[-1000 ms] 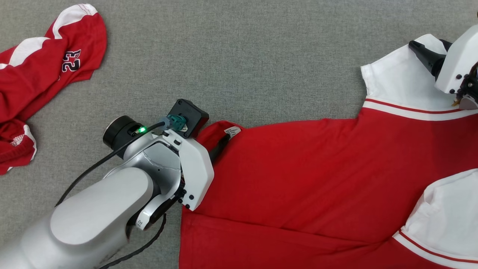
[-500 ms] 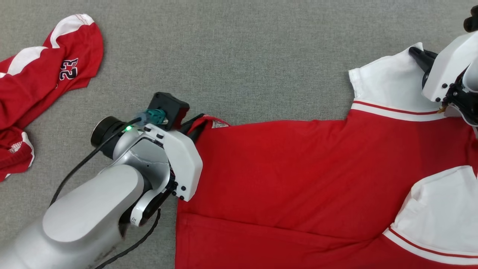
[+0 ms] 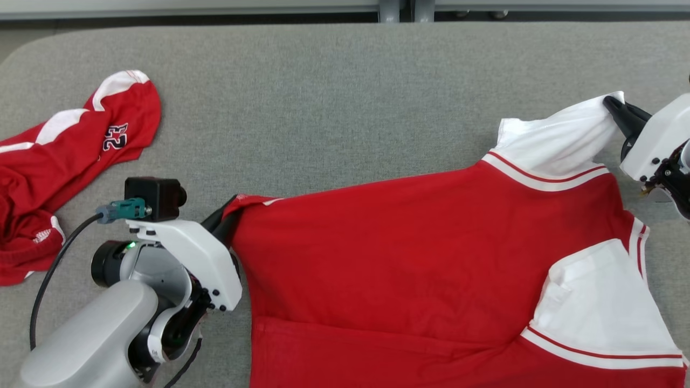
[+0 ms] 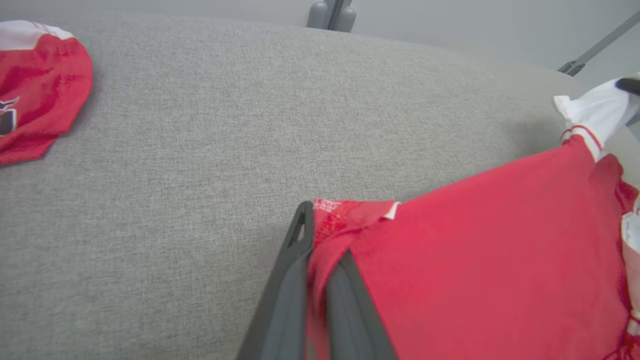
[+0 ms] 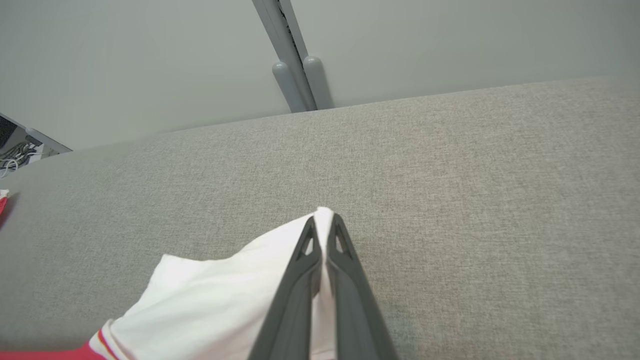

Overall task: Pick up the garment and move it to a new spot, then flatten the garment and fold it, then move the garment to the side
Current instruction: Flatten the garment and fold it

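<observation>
Comparing w/ 1 s back: head cam has shifted, so the far table edge and grey metal posts are now in frame. Ignore the whole-pic shift.

Real change is in the grips. Left gripper had its jaws apart at the hem corner then. Now the jaws are clenched on that corner of the red short-sleeved knit shirt w/ white sleeves. Left wrist cam shows red cloth bunched into a fold between the two dark fingers, w/ a small white tag just past the tips.

Right gripper: same story, jaws were wide, now pinched shut on the far white sleeve. Right wrist cam shows a thin white edge squeezed between the fingertips.

Sleeve lay flat before. Now it's drawn into a creased cone toward the right gripper, w/ shadow under it. Top edge of the shirt runs as one near-straight taut line between the two grips.

Rest of the shirt lies spread on the grey felt-like cloth-covered table, centre-right in head cam. Body is smooth w/ one long crease low down. Near sleeve is flat, w/ white cuff band and thin red stripe.

2nd red-and-white jersey marked 23 sits crumpled at far left, well apart, same lie as before.
</observation>
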{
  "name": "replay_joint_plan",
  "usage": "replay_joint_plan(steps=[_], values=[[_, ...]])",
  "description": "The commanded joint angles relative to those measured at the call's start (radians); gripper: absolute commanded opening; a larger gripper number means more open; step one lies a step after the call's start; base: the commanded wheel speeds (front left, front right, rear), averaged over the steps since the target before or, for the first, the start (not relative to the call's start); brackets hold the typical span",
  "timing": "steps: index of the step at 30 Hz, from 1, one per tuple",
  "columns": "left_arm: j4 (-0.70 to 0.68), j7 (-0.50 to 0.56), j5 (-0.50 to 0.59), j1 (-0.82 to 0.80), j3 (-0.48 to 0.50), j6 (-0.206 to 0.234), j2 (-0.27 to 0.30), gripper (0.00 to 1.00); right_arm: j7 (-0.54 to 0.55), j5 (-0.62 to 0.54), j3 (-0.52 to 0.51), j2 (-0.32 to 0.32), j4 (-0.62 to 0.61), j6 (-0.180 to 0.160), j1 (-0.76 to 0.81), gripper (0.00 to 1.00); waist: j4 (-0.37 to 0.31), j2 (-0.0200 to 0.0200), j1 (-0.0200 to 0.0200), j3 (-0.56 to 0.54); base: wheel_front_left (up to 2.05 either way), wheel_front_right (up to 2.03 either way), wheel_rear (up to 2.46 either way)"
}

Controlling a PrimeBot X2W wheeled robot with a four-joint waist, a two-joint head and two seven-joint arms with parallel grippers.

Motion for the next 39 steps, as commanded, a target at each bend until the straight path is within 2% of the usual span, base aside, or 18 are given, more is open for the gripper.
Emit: replay_joint_plan(steps=[1, 5, 11, 19, 28, 39], values=[[-0.008, -0.004, -0.019, 0.027, 0.011, -0.011, 0.014, 0.00, -0.033, 0.019, 0.005, -0.017, -0.012, 0.000, 0.021, 0.00, -0.010, 0.0000, 0.0000, -0.035, 0.00, 0.00, 0.00], [-0.025, 0.030, -0.040, 0.048, -0.006, -0.031, 0.035, 0.00, -0.061, 0.039, 0.025, -0.025, -0.026, 0.000, 0.044, 0.00, -0.016, 0.0000, 0.0000, -0.066, 0.00, 0.00, 0.00], [-0.072, 0.140, -0.073, 0.052, -0.038, -0.047, 0.090, 0.00, -0.076, 0.081, 0.063, -0.046, -0.041, 0.000, 0.079, 0.00, -0.028, 0.0000, 0.0000, -0.130, 0.00, 0.00, 0.00], [-0.125, 0.181, -0.102, 0.093, -0.048, -0.047, 0.130, 0.00, -0.003, 0.153, 0.119, -0.093, -0.093, 0.000, 0.148, 0.00, -0.047, 0.0000, 0.0000, -0.184, 0.00, 0.00, 0.00], [-0.104, 0.240, -0.063, 0.116, -0.128, -0.045, 0.136, 0.00, 0.073, 0.220, 0.152, -0.171, -0.169, 0.000, 0.240, 0.00, -0.057, 0.0000, 0.0000, -0.194, 0.00, 0.00, 0.00], [-0.084, 0.255, -0.057, 0.129, -0.161, -0.045, 0.115, 0.00, 0.151, 0.297, 0.153, -0.253, -0.287, 0.000, 0.364, 0.00, -0.061, 0.0000, 0.0000, -0.203, 0.00, 0.00, 0.00]])
